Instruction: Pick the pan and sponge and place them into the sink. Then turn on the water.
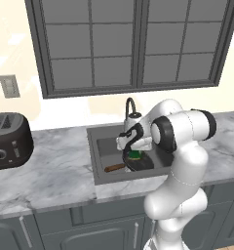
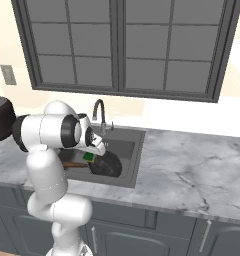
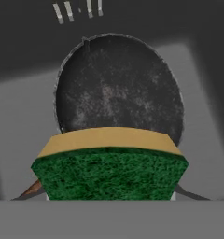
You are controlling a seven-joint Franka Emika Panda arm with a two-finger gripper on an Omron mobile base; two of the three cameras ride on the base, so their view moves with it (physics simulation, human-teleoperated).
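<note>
Sponge (image 3: pixel 109 168), green scrubbing layer facing the hand camera and yellow layer behind it, held between the fingers (image 1: pixel 133 152) above the pan (image 3: pixel 118 84); the fingers stand part-way spread, pinching the sponge across its width, though the tips themselves are hidden behind it in the hand view. Pan, round and black, lying inside the sink (image 1: pixel 97 146), its brown handle (image 1: pixel 114 168) pointing toward the basin's left side in the left base view and its bowl toward the basin's front right. In the hand view a short piece of that handle shows at the lower left, beneath the sponge. Arm rising from the base in front of the cabinets, bent sharply at the elbow over the marble surface (image 1: pixel 55 171), the forearm reaching back across the sink's front edge and the hand turned downward into the basin, just in front of the dark gooseneck faucet (image 1: pixel 130 105). In the right base view the sponge (image 2: pixel 88 157) appears as a small green patch under the hand, beside the pan (image 2: pixel 108 165). Black toaster (image 1: pixel 9 139) standing on the surface well to the left of the sink. Window above the sink.
</note>
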